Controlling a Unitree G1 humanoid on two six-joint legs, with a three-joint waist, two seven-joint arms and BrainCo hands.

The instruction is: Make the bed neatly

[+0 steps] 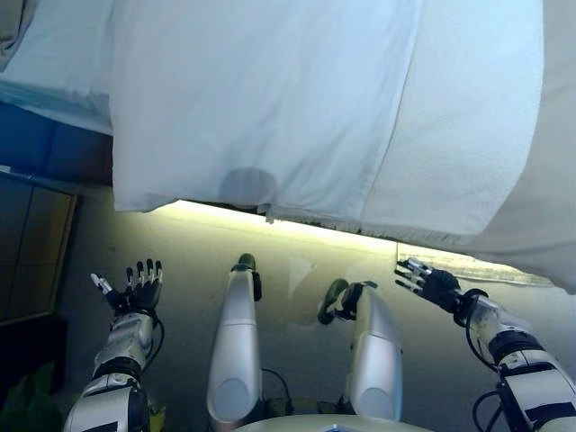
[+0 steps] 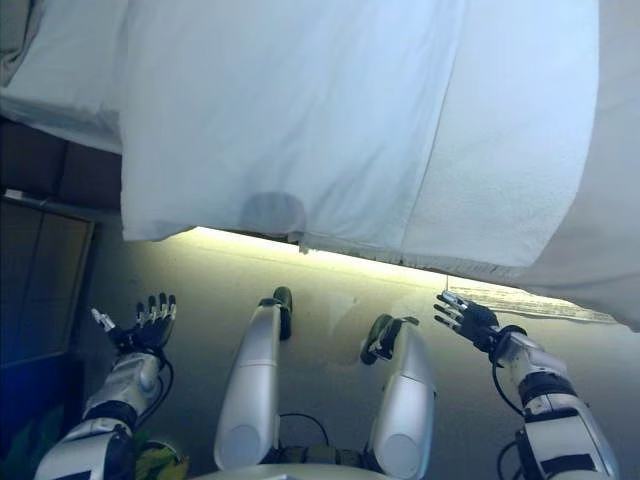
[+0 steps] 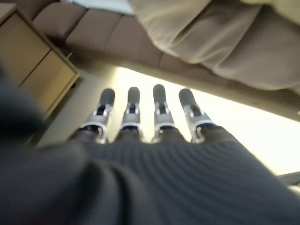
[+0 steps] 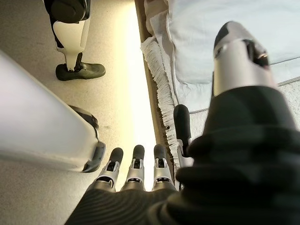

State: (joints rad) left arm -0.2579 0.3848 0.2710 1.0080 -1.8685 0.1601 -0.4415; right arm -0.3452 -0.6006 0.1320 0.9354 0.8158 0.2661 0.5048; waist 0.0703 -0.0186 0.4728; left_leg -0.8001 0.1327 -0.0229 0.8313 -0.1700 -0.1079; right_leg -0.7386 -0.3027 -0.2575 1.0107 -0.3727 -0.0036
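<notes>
A white duvet point(image 1: 270, 99) hangs over the near edge of the bed, with a textured white blanket point(image 1: 468, 135) beside it on the right. My left hand point(image 1: 137, 288) is open and empty, low at the left, apart from the bedding; its straight fingers point(image 3: 159, 105) show in the left wrist view. My right hand point(image 1: 427, 281) is open and empty, low at the right, just below the hanging blanket edge. The right wrist view shows its straight fingers point(image 4: 136, 161) next to the blanket's fringed edge point(image 4: 157, 75).
A wooden bedside cabinet point(image 1: 31, 243) stands at the left, also in the left wrist view point(image 3: 33, 65). A padded bed base point(image 3: 93, 33) runs under beige bedding point(image 3: 225, 37). A lit strip of floor point(image 1: 297, 229) runs under the bed edge.
</notes>
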